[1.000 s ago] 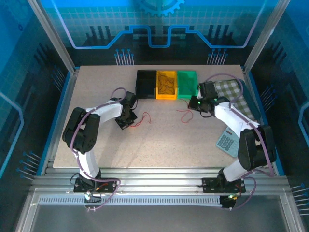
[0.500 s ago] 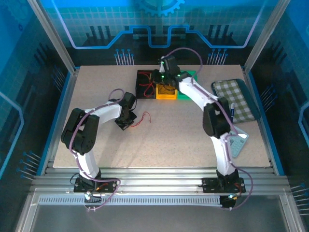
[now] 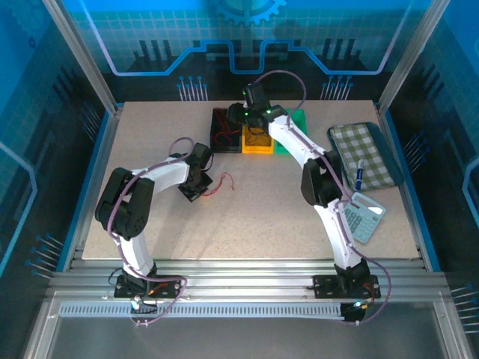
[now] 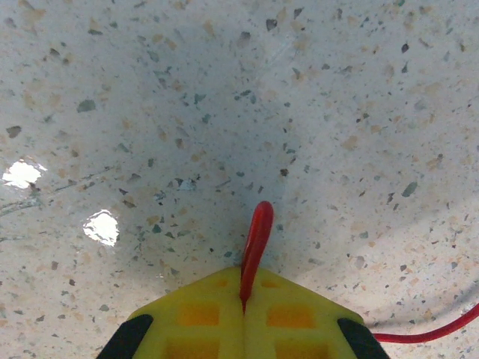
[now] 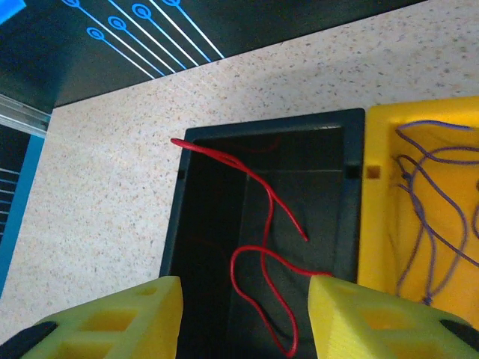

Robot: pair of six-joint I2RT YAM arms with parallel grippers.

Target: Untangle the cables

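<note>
Right pincer [image 5: 243, 305] has swung w/ its arm from the open table [image 3: 262, 217] over to the black bin [image 5: 262, 129], now straight below it. The yellow bin [image 5: 374, 134] sits just to its right, w/ purple wires [image 5: 434, 194] inside. Its jaws have gone from pressed together to spread, nothing between them. So the red wire [image 5: 258, 187] has dropped: it lies below the fingers, mostly in the bin, one end hooked over the far-left rim. We judge that's one wire sorted. Left pincer [image 4: 245, 298] hasn't budged and is pressed together on a second red wire [image 4: 257, 232] poking out ahead of its tips; prob. next to go.
</note>
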